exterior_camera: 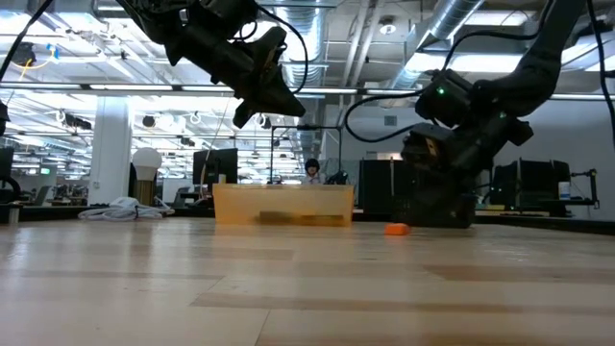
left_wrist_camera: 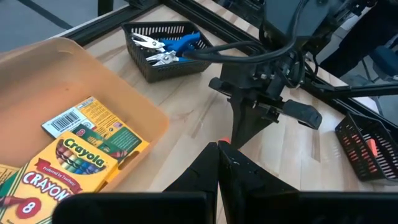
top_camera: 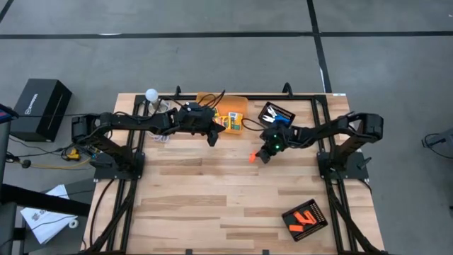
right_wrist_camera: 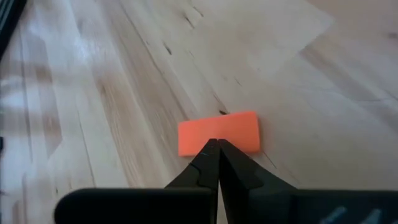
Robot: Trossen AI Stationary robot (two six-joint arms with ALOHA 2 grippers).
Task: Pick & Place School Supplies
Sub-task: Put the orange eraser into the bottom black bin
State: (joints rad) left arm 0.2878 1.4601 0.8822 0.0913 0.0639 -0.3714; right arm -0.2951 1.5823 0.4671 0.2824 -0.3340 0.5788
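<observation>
While scissors tray (top_camera: 276,113) sits behind, orange piece (right_wrist_camera: 219,132) lies bare.

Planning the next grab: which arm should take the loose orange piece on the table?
Right. Its tool, shut, hangs just over the orange piece and points at it. The left tool, also shut, sits higher by the orange bin, farther from the piece.

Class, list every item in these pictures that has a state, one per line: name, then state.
Left pincer: shut, empty, raised beside the bin.
Right pincer: shut, empty, just above the orange piece.
Orange piece: lying flat on the table, not held.
Orange bin: upright, holds crayon boxes.
Crayon boxes: closed, lying flat in the bin.
Scissors: lying in a black tray.
Black tray by the table's near edge: holds orange pieces.
</observation>
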